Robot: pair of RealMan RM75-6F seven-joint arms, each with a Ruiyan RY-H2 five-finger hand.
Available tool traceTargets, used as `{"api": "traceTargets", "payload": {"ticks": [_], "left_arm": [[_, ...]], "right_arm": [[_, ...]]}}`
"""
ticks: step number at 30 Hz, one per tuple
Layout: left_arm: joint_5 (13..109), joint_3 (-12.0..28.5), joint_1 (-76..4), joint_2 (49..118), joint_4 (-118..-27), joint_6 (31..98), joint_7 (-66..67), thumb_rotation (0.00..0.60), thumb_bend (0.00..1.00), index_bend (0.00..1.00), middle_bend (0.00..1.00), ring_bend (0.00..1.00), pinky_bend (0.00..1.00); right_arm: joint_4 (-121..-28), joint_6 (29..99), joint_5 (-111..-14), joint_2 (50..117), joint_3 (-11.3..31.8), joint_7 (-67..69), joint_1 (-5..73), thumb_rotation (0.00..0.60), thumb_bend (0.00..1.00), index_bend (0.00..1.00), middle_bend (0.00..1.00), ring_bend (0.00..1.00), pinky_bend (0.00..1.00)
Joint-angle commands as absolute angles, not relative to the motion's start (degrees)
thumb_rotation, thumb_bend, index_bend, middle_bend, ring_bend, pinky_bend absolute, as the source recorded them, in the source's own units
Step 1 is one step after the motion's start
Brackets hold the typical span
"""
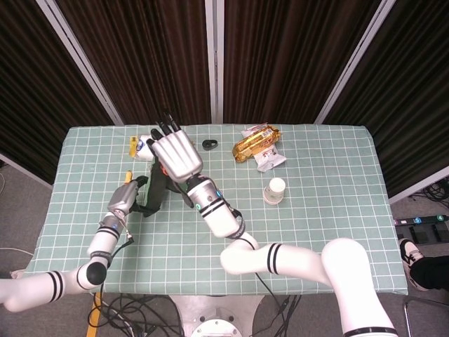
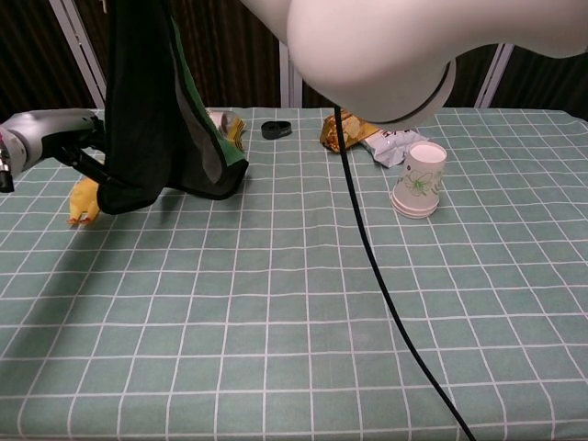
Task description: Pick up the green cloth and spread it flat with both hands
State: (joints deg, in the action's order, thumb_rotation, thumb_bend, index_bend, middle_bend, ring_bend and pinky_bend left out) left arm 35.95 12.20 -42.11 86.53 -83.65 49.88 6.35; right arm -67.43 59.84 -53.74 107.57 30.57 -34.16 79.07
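Dark pleated curtains with pale metal posts close off the far side; below them a table (image 1: 337,232) carries a pale green covering with a white grid. No brand name or lettering reads on anything: the gold snack packet (image 1: 255,142) beyond and to the right of the right hand (image 1: 175,152) shows print too small to make out, and so does the white wrapper (image 1: 269,161) touching it. A paper cup (image 2: 422,178), mouth down, bears a faint leaf motif and no text. The right hand is raised off the table, back toward the head camera, fingers curled over the top edge of the green cloth (image 2: 152,119), which hangs from it in dark folds with a green face showing on its right; the lower hem touches or nearly touches the table. In the chest view the right hand is cut off by the top edge. The left hand (image 1: 130,196) reaches in from the left at the cloth's lower part; its fingers show spread at the folds' left side in the head view, but a grip cannot be told. Left of the cloth, a yellow rubber chicken (image 2: 84,198) is partly hidden. A small black ring (image 1: 209,144) lies to the right of the right hand.
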Motion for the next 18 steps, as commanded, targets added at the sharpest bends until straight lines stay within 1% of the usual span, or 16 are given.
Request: {"api": "traceTargets", "payload": {"ticks": [1,8,11,18], "left_arm": [[36.4,12.3,-41.7,86.4,-84.0,50.3,6.4,0.545,0.09,0.32,0.16,0.14,0.3],[36.9,12.5,-41.0,86.2,-84.2,51.1,6.6,0.569,0.11,0.36,0.16,0.14,0.3],[36.9,12.6,-40.8,86.6,-83.9,51.5,6.8,0.59,0.13,0.4,0.16,0.14,0.3],[38.3,13.1,-39.7,86.3,-84.3,52.5,5.9,0.598,0.2,0.51,0.2,0.14,0.3]], "right_arm": [[-68.6,60.2,-53.8,106.7,30.0,-34.1,78.3,0.6,0.43,0.84,0.36,0.16,0.01],[-69.4,60.4,-53.6,106.0,29.6,-33.6,77.5,0.6,0.43,0.85,0.36,0.16,0.01],[-69.8,60.5,-53.5,105.8,29.5,-33.3,77.3,0.6,0.43,0.84,0.36,0.16,0.01],[-70.9,60.9,-53.8,105.0,28.9,-32.8,76.5,0.6,0.43,0.84,0.36,0.16,0.01]]}}
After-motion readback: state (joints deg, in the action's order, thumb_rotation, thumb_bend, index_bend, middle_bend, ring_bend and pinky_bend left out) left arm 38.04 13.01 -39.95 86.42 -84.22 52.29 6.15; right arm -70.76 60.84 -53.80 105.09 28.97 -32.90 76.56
